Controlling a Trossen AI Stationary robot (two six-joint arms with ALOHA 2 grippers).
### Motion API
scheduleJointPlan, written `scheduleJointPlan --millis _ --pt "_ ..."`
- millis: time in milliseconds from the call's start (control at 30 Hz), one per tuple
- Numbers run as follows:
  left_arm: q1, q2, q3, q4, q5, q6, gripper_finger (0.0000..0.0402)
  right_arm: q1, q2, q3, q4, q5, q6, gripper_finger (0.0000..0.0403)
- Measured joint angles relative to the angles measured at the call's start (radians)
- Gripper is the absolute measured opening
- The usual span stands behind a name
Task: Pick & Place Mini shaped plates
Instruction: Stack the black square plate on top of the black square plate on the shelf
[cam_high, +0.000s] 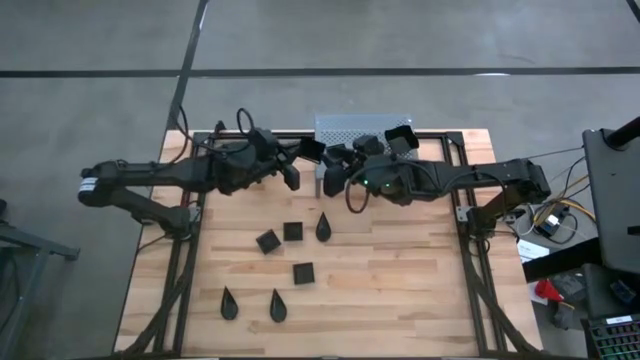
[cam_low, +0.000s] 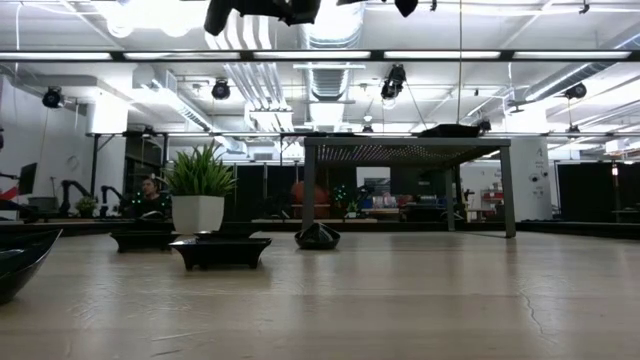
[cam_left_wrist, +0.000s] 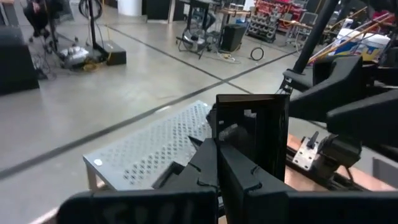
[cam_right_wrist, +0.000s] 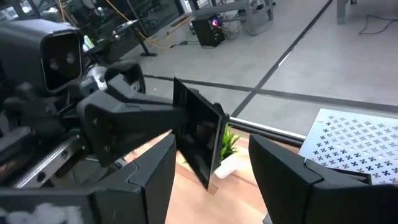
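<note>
High view: left pincer (cam_high: 300, 158) holding small black square plate (cam_high: 312, 150) aloft beside grey perforated metal shelf (cam_high: 352, 130); right pincer (cam_high: 340, 165) facing it, just beside. Other black mini plates lying on wooden bench (cam_high: 400, 270).

Left wrist view: fingers (cam_left_wrist: 239, 177) clamping plate's lower rim, plate standing on edge.

Right wrist view: own jaws part open, empty, plate between arms.

Plate likely light, rigid, smooth; raised rim looking best hold.

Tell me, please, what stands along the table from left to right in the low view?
Cut-off black dish at the edge → potted plant → small dark dish → grey shelf.
</note>
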Motion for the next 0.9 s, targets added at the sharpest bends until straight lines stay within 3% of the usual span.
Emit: scheduleJointPlan --millis 200,333,700,900 --pt "0.026 0.036 -0.001 0.0 0.012 -0.1 0.0 0.013 -0.029 0.0 -0.006 0.0 -0.024 0.0201" --pt "0.05 0.073 -0.004 -0.014 0.038 -0.262 0.0 0.012 -0.072 0.0 -0.005 0.0 -0.058 0.0201" --pt "0.192 0.188 -0.004 0.01 0.271 -0.562 0.0 0.033 -0.23 0.0 -0.016 0.002 -0.177 0.0201" --pt "0.238 0.267 -0.004 0.043 0.323 -0.763 0.0 0.039 -0.3 0.0 -0.021 0.0 -0.265 0.0201"
